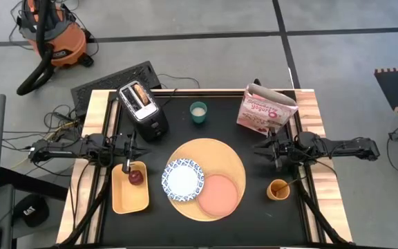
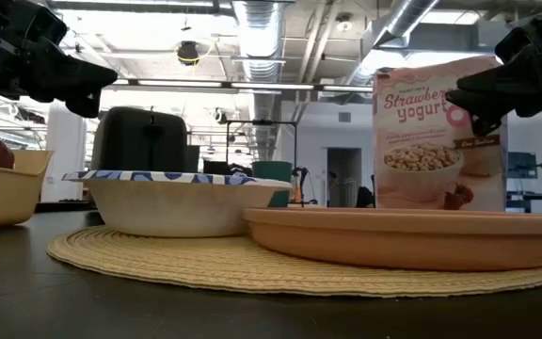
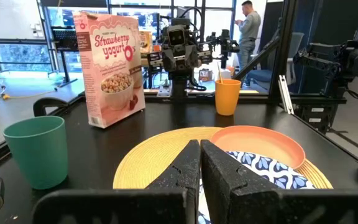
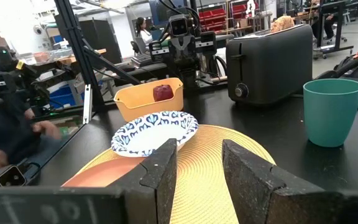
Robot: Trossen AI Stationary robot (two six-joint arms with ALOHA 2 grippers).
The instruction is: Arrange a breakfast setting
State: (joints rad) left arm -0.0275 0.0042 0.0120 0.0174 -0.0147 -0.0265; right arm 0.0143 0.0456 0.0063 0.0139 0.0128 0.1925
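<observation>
Left claw (image 1: 127, 153) pinched fully closed, empty, hanging above the apple (image 1: 136, 177) in the yellow tray (image 1: 119, 200) at the desk's left. Right claw (image 1: 264, 150) part open, gripping nothing, poised just beyond the orange cup (image 1: 278, 189) holding the gold spoon (image 1: 292, 184).

Dark red, round, glossy apple: firm but likely slick, best pinched across its widest girth. Thin patterned bowl (image 1: 183, 178) and pink plate (image 1: 220, 194) resting on the woven tan board (image 1: 206, 149): probably light, best taken by the rim.

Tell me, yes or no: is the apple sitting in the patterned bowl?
No. In the high view the apple lies in the yellow tray, beside the empty bowl on the round board.
</observation>
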